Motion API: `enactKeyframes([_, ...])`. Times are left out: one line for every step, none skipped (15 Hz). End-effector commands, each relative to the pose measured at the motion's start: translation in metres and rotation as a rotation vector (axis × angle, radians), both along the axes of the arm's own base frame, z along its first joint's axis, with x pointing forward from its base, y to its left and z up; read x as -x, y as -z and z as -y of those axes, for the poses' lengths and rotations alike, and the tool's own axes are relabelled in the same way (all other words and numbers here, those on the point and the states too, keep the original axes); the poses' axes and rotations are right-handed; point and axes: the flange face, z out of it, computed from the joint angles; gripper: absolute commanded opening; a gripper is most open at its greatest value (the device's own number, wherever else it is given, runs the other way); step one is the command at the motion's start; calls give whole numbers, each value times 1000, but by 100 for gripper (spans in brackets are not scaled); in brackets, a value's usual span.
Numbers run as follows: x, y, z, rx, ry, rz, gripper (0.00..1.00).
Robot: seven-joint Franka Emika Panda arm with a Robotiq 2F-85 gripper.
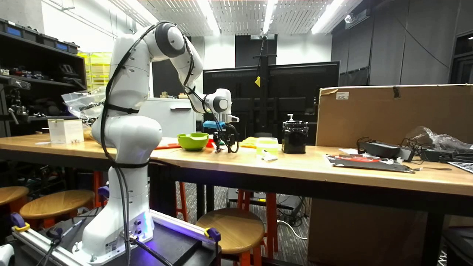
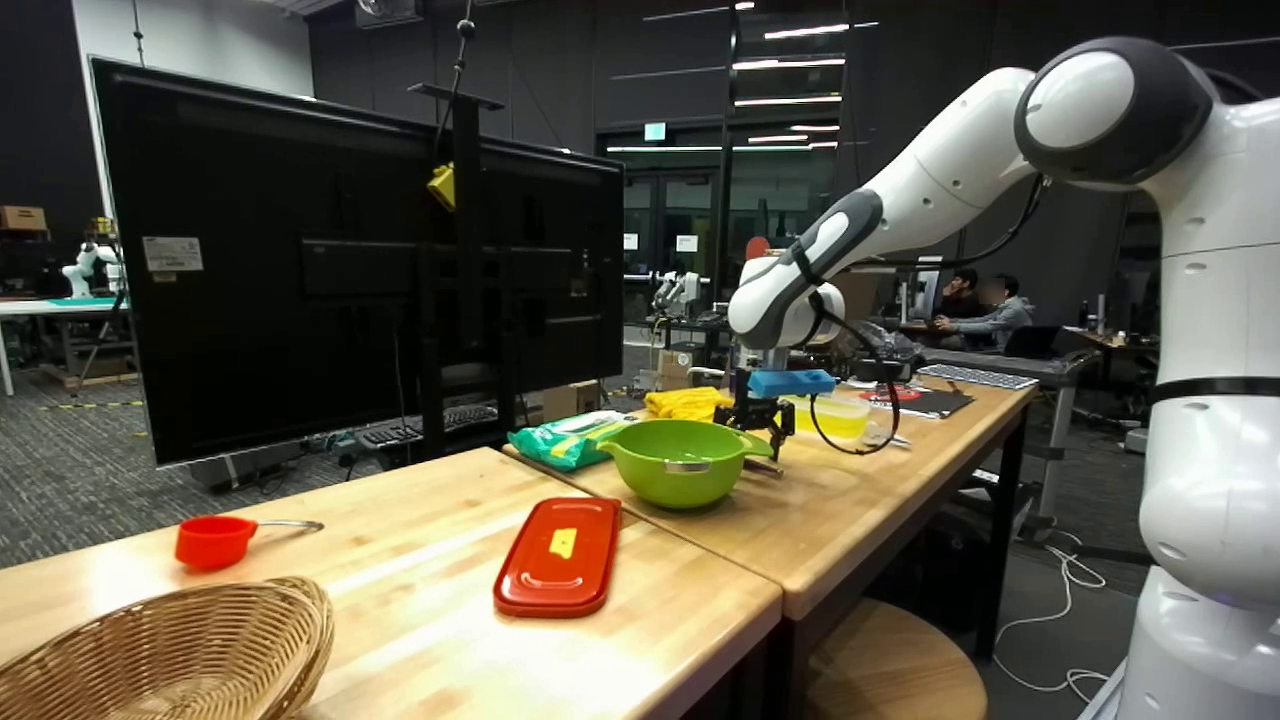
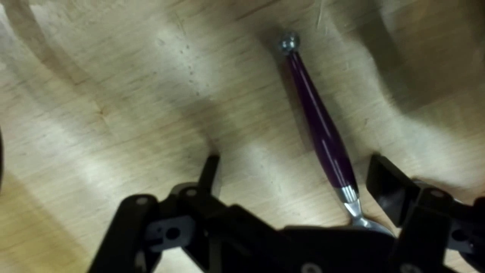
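The black two-finger gripper (image 3: 293,163) hangs low over the pale wooden bench (image 2: 830,530), its fingers spread wide. Beneath it, flat on that bench, lies a slim metal utensil (image 3: 322,125) with a glossy purple handle and a silver ball at the handle's end. In the wrist view the handle runs through the gap between the fingers, apart from both and closer to the finger on the right; the utensil's head is partly hidden by the gripper.

Just beside the utensil, near the edge that meets the adjoining wooden bench (image 2: 430,620), sits a bright green bowl (image 2: 665,485). A translucent yellowish plastic tub (image 2: 850,426) stands on the gripper's other side, and a crumpled yellow cloth (image 2: 685,403) lies towards the edge away from the white robot arm (image 1: 127,135). At the corner where that far edge reaches the seam lies a soft green-and-white packet (image 2: 565,445).

Across the seam, close to it, is a yellow-labelled red rectangular lid (image 2: 555,585). In an exterior view a black jar with a white pump (image 1: 295,138) stands past the tub. Farther off are a red scoop with a metal handle (image 2: 213,542) and a woven wicker basket (image 2: 200,620), both on the adjoining wooden bench. A large black screen (image 2: 230,340) rises beyond the far edge.
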Motion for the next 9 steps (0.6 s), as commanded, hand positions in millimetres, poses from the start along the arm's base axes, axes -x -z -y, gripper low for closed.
enactKeyframes([4,7,-7,34,-8,-52,100])
enactKeyframes([3,6,-9,36,-10,-58,100])
enactKeyframes([2,5,-10,37,-12,-60,100])
enactKeyframes([2,6,-10,37,-13,-62,100])
enactKeyframes([2,5,-11,36,-13,-65,100])
enactKeyframes([2,5,-11,35,-13,-68,100])
enactKeyframes([1,5,-11,34,-14,-69,100])
enactKeyframes([1,4,-11,33,-13,-72,100])
enactKeyframes([0,4,-11,32,-13,-75,100])
